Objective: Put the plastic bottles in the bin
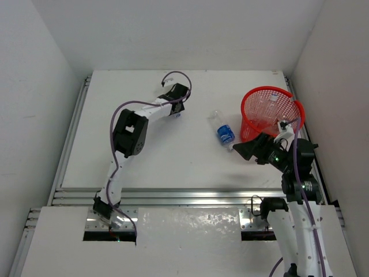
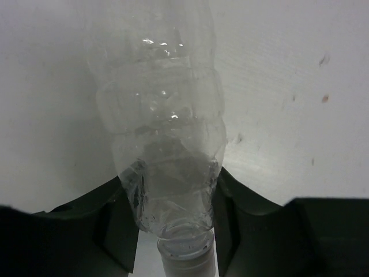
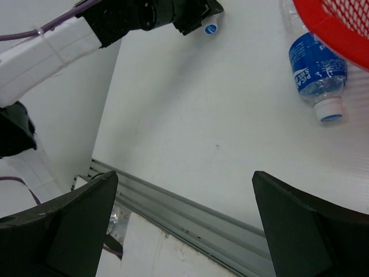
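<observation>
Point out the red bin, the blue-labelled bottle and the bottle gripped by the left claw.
red bin (image 1: 270, 88): top external view, on its far rim.
blue-labelled bottle (image 3: 317, 66): right wrist view, on its label.
gripped bottle (image 2: 167, 133): left wrist view, on its ribbed body.

- A robotics lab test cell, not a home or a shop.
- Plain white walls close in the left, far and right sides of a bare white counter, forming a box.
- Aluminium rails of the framing kind run along the counter's near and left edges.
- Two white-and-black robot arms, the left arm and the right arm, stand on metal plates set into cut-outs at the near edge.
- Purple cable loops loosely along both arms.
- A small green light glows on the right arm.
</observation>
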Action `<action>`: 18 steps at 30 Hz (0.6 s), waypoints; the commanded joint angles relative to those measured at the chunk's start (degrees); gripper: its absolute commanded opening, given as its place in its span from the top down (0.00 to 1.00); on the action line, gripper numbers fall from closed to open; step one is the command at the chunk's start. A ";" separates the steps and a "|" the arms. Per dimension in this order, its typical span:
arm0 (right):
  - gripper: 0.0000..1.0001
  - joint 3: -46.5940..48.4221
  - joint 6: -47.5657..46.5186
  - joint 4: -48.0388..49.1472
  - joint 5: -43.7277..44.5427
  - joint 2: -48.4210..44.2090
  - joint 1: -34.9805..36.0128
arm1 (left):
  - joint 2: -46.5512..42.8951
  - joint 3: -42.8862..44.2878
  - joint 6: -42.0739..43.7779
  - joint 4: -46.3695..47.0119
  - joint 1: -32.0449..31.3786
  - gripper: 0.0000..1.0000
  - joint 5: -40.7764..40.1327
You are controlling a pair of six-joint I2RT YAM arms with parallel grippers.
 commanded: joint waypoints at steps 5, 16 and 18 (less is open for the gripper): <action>0.01 -2.66 2.99 16.82 -14.89 1.15 0.52 | -34.18 -39.95 10.83 25.76 -1.97 1.00 17.67; 0.01 6.81 4.24 29.35 -11.23 14.93 15.89 | -75.70 -87.54 7.61 78.06 -14.36 1.00 61.01; 0.01 7.71 3.79 31.71 -9.29 17.83 20.20 | -76.24 -88.08 6.19 80.81 -15.50 1.00 63.93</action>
